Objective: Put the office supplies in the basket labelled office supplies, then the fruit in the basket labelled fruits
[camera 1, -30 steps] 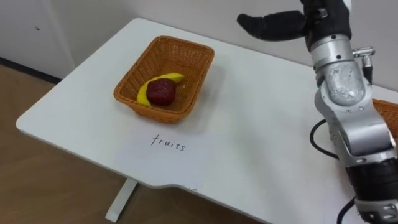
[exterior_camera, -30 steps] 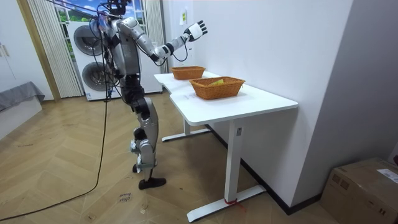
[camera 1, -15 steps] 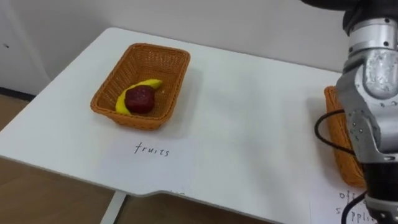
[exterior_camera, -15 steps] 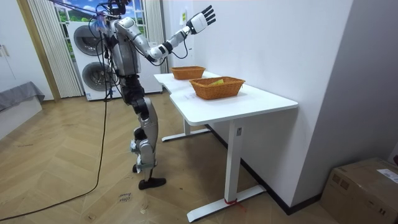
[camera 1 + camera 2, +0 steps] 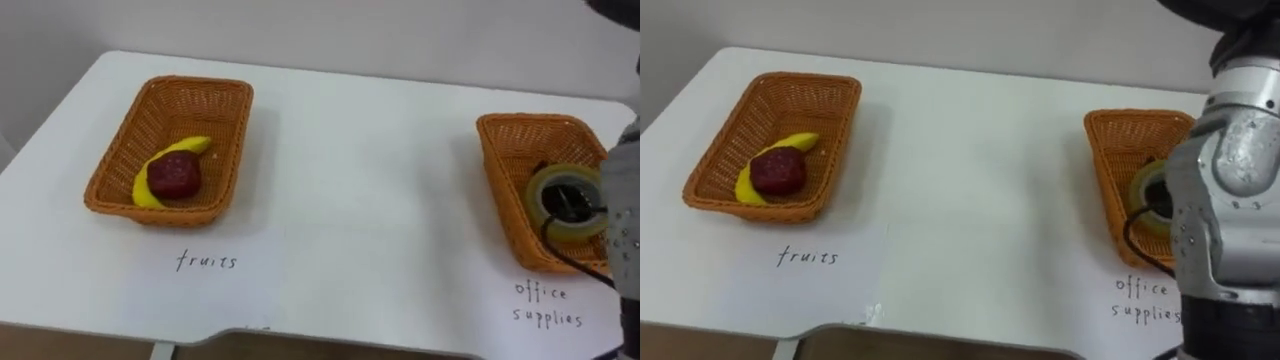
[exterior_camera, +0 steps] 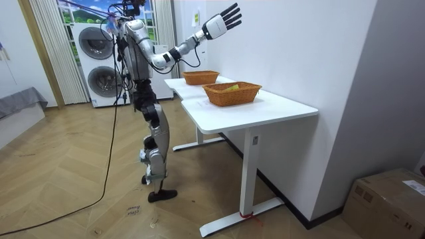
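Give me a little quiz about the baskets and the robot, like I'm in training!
1. True or false: the left basket holds a banana and a red fruit.
2. What lies in the right basket? A) a tape roll B) scissors C) an apple
3. Fill in: in the room view, the raised right robot hand has its fingers ____ (open or shut).

Key: 1 true; 2 A; 3 open.

Home — stacked washers, curtains, wood floor

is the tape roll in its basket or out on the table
In. The tape roll lies inside the right-hand wicker basket, its rim around it.
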Motion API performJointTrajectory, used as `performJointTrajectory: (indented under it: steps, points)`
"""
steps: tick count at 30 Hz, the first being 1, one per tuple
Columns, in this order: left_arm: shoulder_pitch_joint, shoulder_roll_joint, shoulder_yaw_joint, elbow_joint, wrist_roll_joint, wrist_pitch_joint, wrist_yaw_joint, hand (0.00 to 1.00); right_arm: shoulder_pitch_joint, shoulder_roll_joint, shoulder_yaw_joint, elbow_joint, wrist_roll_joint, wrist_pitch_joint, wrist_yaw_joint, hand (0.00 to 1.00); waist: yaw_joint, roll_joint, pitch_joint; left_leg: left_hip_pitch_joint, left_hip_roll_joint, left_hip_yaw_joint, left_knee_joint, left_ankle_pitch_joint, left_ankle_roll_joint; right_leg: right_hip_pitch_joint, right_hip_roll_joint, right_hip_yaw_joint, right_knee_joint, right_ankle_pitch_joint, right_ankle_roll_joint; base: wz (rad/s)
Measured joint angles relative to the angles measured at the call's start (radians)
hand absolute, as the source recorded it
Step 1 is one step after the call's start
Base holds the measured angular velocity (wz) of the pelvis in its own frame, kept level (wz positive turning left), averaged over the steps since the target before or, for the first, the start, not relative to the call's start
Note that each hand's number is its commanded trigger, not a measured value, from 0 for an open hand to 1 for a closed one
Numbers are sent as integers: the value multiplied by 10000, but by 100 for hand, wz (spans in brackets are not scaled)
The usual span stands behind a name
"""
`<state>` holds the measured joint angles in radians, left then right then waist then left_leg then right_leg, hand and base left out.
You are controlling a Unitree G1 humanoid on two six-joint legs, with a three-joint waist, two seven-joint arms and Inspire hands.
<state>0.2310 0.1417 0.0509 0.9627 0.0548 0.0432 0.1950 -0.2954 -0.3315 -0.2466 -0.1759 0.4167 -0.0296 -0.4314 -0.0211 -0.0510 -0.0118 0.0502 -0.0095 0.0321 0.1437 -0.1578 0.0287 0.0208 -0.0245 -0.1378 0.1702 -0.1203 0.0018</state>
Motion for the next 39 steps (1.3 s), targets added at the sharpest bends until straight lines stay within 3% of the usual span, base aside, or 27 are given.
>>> performJointTrajectory:
  steps: [2,6,12,23,28,34,39]
  points:
    - [20,-10,324,-4,12,-13,9,0,213,-240,-594,1,96,-2,-175,0,-196,-60,24,54,21,109,-12,-1,0,-17,4,17,13,4,-6,-4]
    - [239,-14,748,-1,13,-54,163,0,1227,-274,-1637,1,112,-9,-698,0,-313,-239,40,165,134,506,-75,-126,-52,-1,137,395,10,18,-35,-27]
    - [382,-21,745,36,4,-139,200,0,2277,-273,-2457,39,113,-25,-1146,0,-693,-390,113,319,182,760,-90,-175,-87,-4,246,793,-17,8,-59,-18]
    - [623,-40,800,-9,-44,-218,375,0,3905,-249,-3180,85,174,-30,-2100,0,-1016,-463,140,385,207,805,-154,-201,-101,-20,277,826,-27,-20,-80,-2]
    - [770,49,921,-5,-47,-221,370,0,4077,-247,-3505,1343,292,-189,-2328,0,-1150,-505,134,396,207,801,-116,-247,-99,-48,272,823,-36,-84,-70,1]
    - [774,48,971,-337,-34,-211,323,0,4776,-195,-3689,2500,1198,-211,-2910,0,-1160,-340,59,352,214,851,-118,-284,-95,-48,294,935,5,-114,-66,-4]
    - [717,50,964,-432,-67,-441,336,0,4814,21,-3675,3656,1901,-463,-3546,0,-1142,-190,77,489,238,1036,-149,-342,-95,-7,340,1064,30,-118,-61,-10]
